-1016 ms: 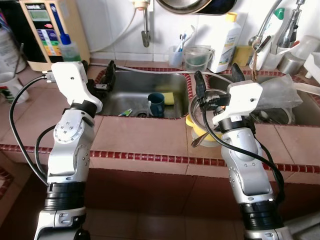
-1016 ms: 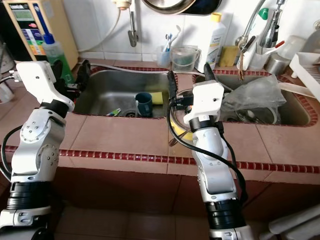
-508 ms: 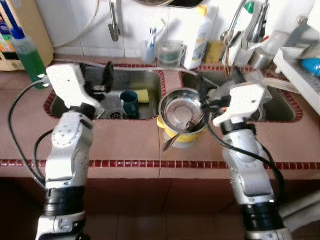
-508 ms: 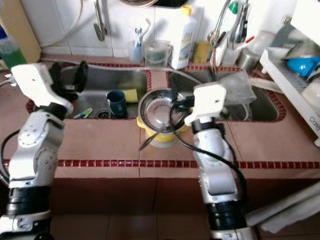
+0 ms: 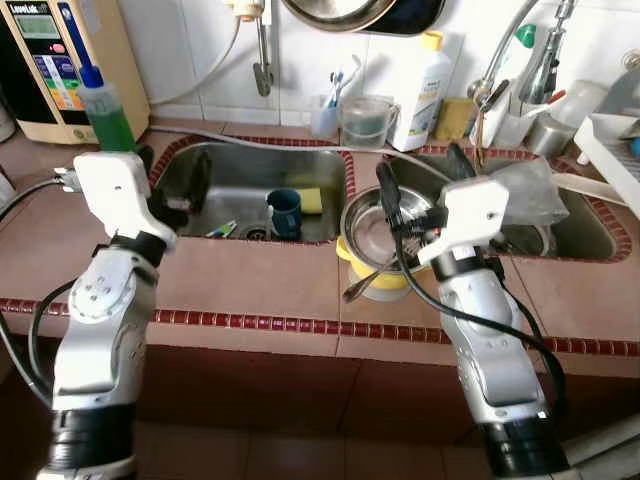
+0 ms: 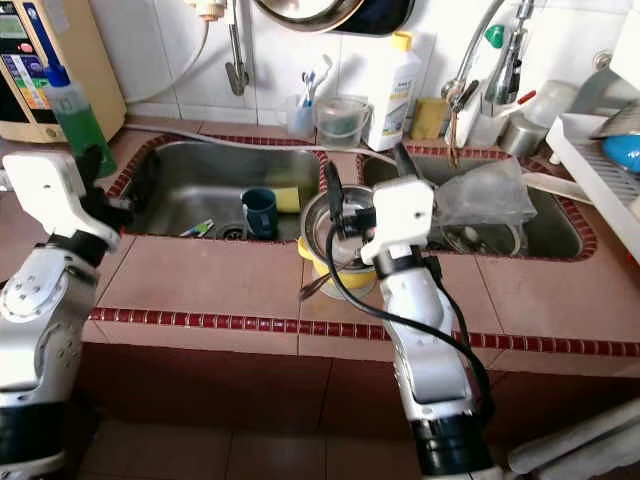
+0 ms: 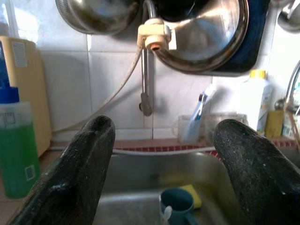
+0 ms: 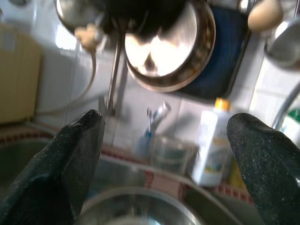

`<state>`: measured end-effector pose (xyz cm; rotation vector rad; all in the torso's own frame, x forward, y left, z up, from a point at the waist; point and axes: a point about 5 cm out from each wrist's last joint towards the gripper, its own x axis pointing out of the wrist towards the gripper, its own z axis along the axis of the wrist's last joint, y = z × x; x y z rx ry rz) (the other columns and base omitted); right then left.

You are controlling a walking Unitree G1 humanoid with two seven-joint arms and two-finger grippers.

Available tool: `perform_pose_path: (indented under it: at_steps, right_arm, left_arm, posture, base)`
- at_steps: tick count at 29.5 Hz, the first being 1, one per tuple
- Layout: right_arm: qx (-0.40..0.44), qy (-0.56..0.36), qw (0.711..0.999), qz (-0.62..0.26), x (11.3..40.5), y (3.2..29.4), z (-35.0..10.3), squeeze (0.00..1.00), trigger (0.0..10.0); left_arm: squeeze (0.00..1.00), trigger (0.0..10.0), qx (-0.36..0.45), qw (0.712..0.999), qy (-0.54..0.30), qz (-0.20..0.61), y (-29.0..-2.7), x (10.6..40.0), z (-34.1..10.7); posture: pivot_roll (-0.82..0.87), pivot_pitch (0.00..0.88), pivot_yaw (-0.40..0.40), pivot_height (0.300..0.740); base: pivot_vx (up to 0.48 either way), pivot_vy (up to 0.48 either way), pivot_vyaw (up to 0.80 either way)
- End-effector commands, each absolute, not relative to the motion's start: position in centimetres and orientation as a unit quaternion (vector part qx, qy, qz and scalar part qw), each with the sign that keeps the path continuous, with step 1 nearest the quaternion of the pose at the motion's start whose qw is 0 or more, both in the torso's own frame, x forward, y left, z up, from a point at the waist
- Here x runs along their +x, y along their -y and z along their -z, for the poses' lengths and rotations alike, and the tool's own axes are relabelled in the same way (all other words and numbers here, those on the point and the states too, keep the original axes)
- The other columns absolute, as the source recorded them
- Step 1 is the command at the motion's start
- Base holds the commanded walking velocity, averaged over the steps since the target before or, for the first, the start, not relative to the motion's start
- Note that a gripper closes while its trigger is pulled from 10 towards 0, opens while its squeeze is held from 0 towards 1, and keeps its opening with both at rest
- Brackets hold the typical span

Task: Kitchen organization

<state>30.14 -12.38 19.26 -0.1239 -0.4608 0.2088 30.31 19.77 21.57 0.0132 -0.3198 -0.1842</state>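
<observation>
A steel bowl (image 5: pixel 372 222) sits nested in a yellow bowl (image 5: pixel 378 282) on the tiled counter between two sinks, with a utensil handle (image 5: pixel 358 287) sticking out toward me. My right gripper (image 5: pixel 422 172) hovers open just above and over the right side of that bowl, whose rim (image 8: pixel 136 206) lies below the fingertips. In the left sink lie a blue mug (image 5: pixel 286 211) and a yellow sponge (image 5: pixel 312 200). My left gripper (image 5: pixel 172 165) is open and empty over the left sink's near-left corner, facing the back wall.
A green soap bottle (image 5: pixel 105 115) and a beige water unit (image 5: pixel 50 50) stand at back left. A clear cup (image 5: pixel 365 122), a white bottle (image 5: pixel 420 80) and a faucet (image 5: pixel 520 50) line the wall. A plastic bag (image 5: pixel 535 190) fills the right sink; a dish rack (image 5: pixel 615 135) is at the right.
The whole view swung right and then back left, so the camera moved. Both arms keep their raised pose with fingers apart, and nothing was taken hold of.
</observation>
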Motion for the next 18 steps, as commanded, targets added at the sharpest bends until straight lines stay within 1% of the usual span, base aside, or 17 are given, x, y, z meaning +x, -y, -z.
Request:
perform_pose_path:
  at_steps: [1,5,12,18]
  right_arm:
    - [-0.067,0.242,0.963,-0.103,29.7,12.5,-19.7,0.00,10.0]
    - [-0.067,0.232,0.965,-0.105,29.0,12.3,-19.0,0.00,10.0]
    - [-0.067,0.236,0.963,-0.110,28.4,11.7,-18.6,0.00,10.0]
    - [-0.076,0.239,0.959,-0.136,27.2,11.2,-17.7,0.00,10.0]
  left_arm:
    - [0.00,10.0,0.016,0.982,0.159,0.103,-19.4,30.0,-21.7]
    - [0.00,10.0,0.017,0.981,0.150,0.118,-18.8,29.6,-20.9]
    - [0.00,10.0,0.006,0.979,0.155,0.130,-18.6,29.2,-20.5]
    - [0.00,10.0,0.033,0.972,0.144,0.182,-17.6,27.3,-19.0]
  posture:
    - [-0.04,0.083,-0.003,0.740]
    - [-0.05,0.096,0.004,0.740]
    - [-0.06,0.107,0.013,0.740]
    - [-0.06,0.115,0.017,0.740]
  base:
    - [0.000,0.000,0.00]
    - [0.000,0.000,0.00]
    - [0.000,0.000,0.00]
    - [0.000,0.000,0.00]
